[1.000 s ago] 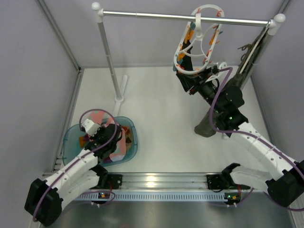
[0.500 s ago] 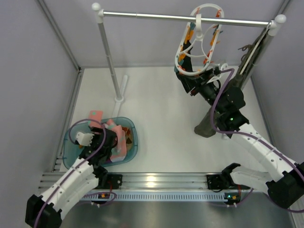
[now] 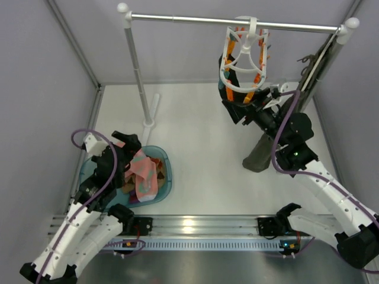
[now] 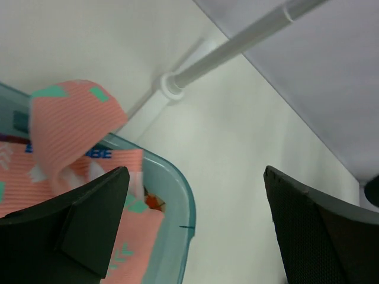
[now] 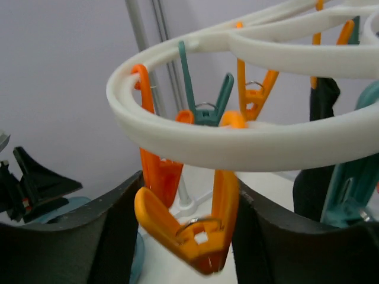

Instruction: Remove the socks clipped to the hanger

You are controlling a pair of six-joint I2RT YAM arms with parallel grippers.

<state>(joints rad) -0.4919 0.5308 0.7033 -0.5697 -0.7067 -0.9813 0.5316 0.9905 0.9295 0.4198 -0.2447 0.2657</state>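
The white oval hanger (image 3: 227, 59) hangs from the rail with orange and teal clips. My right gripper (image 3: 237, 105) is just under it. In the right wrist view the hanger (image 5: 237, 148) fills the top, and my right gripper (image 5: 188, 204) has a finger against each handle of an orange clip (image 5: 189, 236); the clip holds no fabric. A black sock (image 5: 323, 100) hangs from a clip behind. My left gripper (image 3: 123, 144) (image 4: 195, 219) stands wide open and empty over the rim of the teal basin (image 3: 166, 177). A pink patterned sock (image 3: 144, 171) (image 4: 71, 124) lies in the basin.
The rack's upright pole (image 3: 136, 65) and its foot (image 3: 151, 115) stand just behind the basin (image 4: 180, 195). A long dark olive garment (image 3: 260, 154) hangs at the rail's right end, down to the floor beside my right arm. Walls close in left and right.
My left gripper opened, dropped the pink sock into the basin and rose. The hanger has swung round on the rail. My right jaws have widened around the clip.
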